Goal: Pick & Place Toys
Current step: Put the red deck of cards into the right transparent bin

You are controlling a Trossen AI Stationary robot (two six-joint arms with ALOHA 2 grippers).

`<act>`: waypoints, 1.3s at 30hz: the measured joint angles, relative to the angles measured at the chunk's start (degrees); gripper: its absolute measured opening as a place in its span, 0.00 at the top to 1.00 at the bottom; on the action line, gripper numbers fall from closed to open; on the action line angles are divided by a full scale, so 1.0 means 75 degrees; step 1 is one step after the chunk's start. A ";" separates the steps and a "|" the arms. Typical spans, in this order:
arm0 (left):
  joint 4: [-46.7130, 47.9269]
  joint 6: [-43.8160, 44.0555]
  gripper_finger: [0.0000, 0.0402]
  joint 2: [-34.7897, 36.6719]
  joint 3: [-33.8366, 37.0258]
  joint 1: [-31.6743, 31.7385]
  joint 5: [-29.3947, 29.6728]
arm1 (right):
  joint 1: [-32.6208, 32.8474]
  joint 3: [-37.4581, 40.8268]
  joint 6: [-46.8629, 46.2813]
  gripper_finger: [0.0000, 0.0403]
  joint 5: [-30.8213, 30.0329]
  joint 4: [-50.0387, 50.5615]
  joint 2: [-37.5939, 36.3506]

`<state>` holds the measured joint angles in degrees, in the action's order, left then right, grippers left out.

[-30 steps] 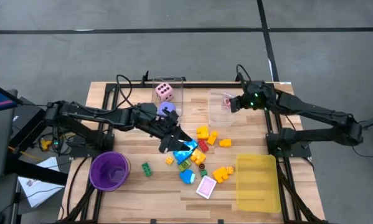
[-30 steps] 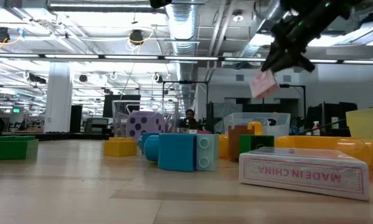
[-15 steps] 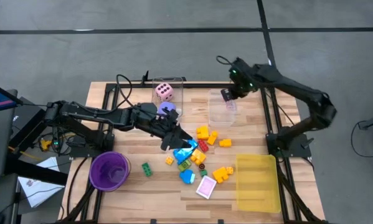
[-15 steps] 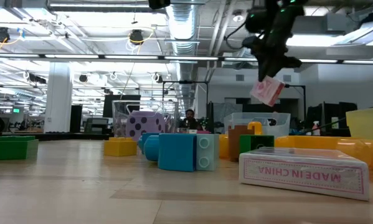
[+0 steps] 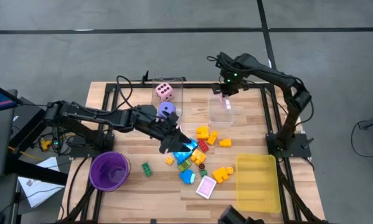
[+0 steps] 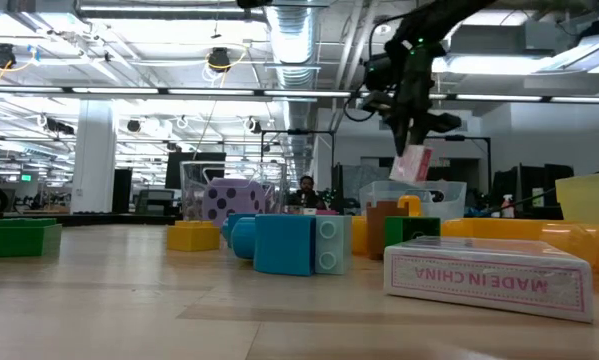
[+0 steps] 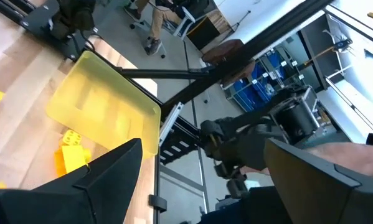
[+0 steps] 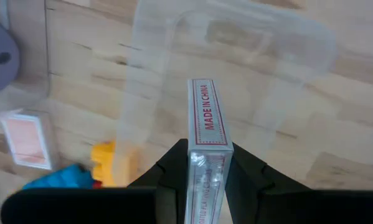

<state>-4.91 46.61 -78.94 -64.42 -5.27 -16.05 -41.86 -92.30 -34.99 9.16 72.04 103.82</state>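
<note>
Fingers (image 8: pixel 170 171) of the right gripper (image 8: pixel 209 168) were clamped on the two broad faces of a pink-white card box (image 8: pixel 207 134), which stood on edge between them with its narrow printed edge facing the wrist camera and its long axis running straight out ahead of the fingers. In the high view this gripper (image 5: pixel 224 94) hung over the far right clear box (image 5: pixel 222 111), and in the low view the card box (image 6: pixel 412 163) pointed downward, held in the air just above that box's rim (image 6: pixel 411 188). The left gripper (image 5: pixel 172 140) hung high over the toy pile (image 5: pixel 198 152) in the middle of the surface (image 5: pixel 136 183), its fingers (image 7: pixel 105 171) spread well apart with nothing between them. A second card box (image 5: pixel 206 187) lay flat on the surface near the yellow tray (image 5: pixel 258 182). A pink die (image 5: pixel 164 92) and a purple die (image 5: pixel 166 109) sat in the other clear box (image 5: pixel 171 84), and a purple cup (image 5: pixel 109 170) stood at the near left.
</note>
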 joint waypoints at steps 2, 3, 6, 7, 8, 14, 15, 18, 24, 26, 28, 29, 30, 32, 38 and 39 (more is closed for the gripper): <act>0.0001 0.0000 0.17 0.0000 0.0000 -0.0055 0.0000 | 0.0021 -0.0133 -0.0265 0.82 0.0073 0.0006 0.0204; -0.0002 0.0003 0.17 0.0000 0.0000 -0.0085 0.0000 | 0.0042 -0.0168 -0.0331 0.82 0.0123 0.0043 0.0305; 0.0000 0.0023 0.17 0.0000 0.0000 -0.0159 -0.0003 | 0.0039 -0.0186 -0.0523 0.82 0.0178 0.0374 0.0559; -0.0001 0.0023 0.17 0.0000 0.0000 -0.0175 -0.0003 | 0.0046 -0.0187 -0.0595 0.82 0.0192 0.0445 0.0629; 0.0001 0.0023 0.17 0.0000 0.0000 -0.0196 -0.0003 | 0.0054 -0.0190 -0.0681 0.82 0.0200 0.0453 0.0695; 0.0012 0.0048 0.17 0.0000 0.0000 -0.0278 -0.0030 | 0.0057 -0.0195 -0.1152 0.82 0.0163 0.0211 0.0826; 0.0017 0.0051 0.17 0.0000 0.0000 -0.0303 -0.0030 | 0.0052 -0.0195 -0.1233 0.82 0.0164 0.0122 0.0826; 0.0027 0.0052 0.17 0.0000 0.0000 -0.0365 -0.0031 | 0.0049 -0.0195 -0.1402 0.82 0.0132 0.0018 0.0826; 0.0088 0.0054 0.17 0.0000 0.0000 -0.0407 -0.0200 | 0.0087 -0.0195 -0.1824 0.82 -0.0066 -0.0416 0.0826; 0.0139 0.0055 0.17 0.0000 0.0000 -0.0407 -0.0245 | 0.0085 -0.0195 -0.1968 0.82 -0.0064 -0.0557 0.0826; 0.0145 0.0056 0.17 0.0000 0.0000 -0.0407 -0.0245 | 0.0072 -0.0195 -0.2027 0.82 -0.0049 -0.0553 0.0826; 0.0144 0.0055 0.17 0.0000 0.0000 -0.0407 -0.0245 | 0.0072 -0.0195 -0.2024 0.82 -0.0043 -0.0542 0.0826; 0.0144 0.0057 0.17 0.0000 0.0000 -0.0407 -0.0245 | 0.0074 -0.0195 -0.2024 0.83 -0.0040 -0.0518 0.0826; 0.0144 0.0058 0.17 0.0000 0.0000 -0.0407 -0.0245 | 0.0116 -0.0195 -0.2025 0.83 -0.0040 -0.0524 0.0826; 0.0142 0.0134 0.17 0.0000 0.0000 -0.0407 -0.0245 | 0.0206 -0.0259 -0.1897 0.83 -0.0007 -0.0448 0.1091; 0.0144 0.0135 0.17 0.0000 0.0000 -0.0407 -0.0245 | 0.0209 -0.0282 -0.1804 0.83 -0.0005 -0.0353 0.1171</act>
<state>-3.84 47.62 -78.94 -64.42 -8.32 -17.89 -40.29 -94.41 -48.52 9.13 69.39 112.60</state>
